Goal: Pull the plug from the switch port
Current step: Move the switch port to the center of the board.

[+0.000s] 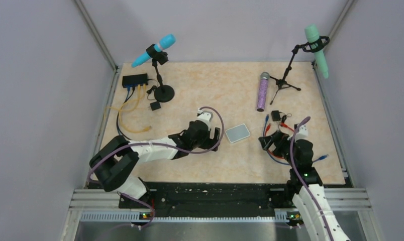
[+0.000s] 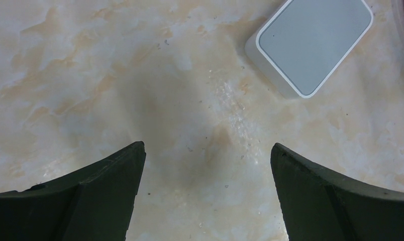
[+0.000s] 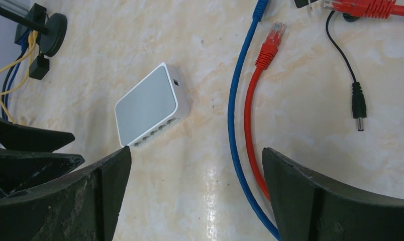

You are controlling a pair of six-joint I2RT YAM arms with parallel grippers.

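- Switch [image 1: 135, 79] sits far left, blue and yellow cables [image 1: 131, 95] plugged in
- Left gripper [image 2: 207, 150] and right gripper [image 3: 196, 155] both wide open, empty, well apart from it
- Unheld, the switch may slide when a cable is pulled

Table top [image 1: 215, 165] pale beige with a marbled pattern, lightly scuffed; it carries a faint sheen under even, diffuse light, and shadows are soft. Plain grey panels enclose it: back wall [image 1: 215, 30], left wall [image 1: 34, 100], right wall [image 1: 376, 125]; metal posts [image 1: 97, 35] rise at both rear corners; ribbed metal rails [image 1: 92, 199] run along the near edge; a dull metal sheet [image 1: 205, 231] lies in front of them.
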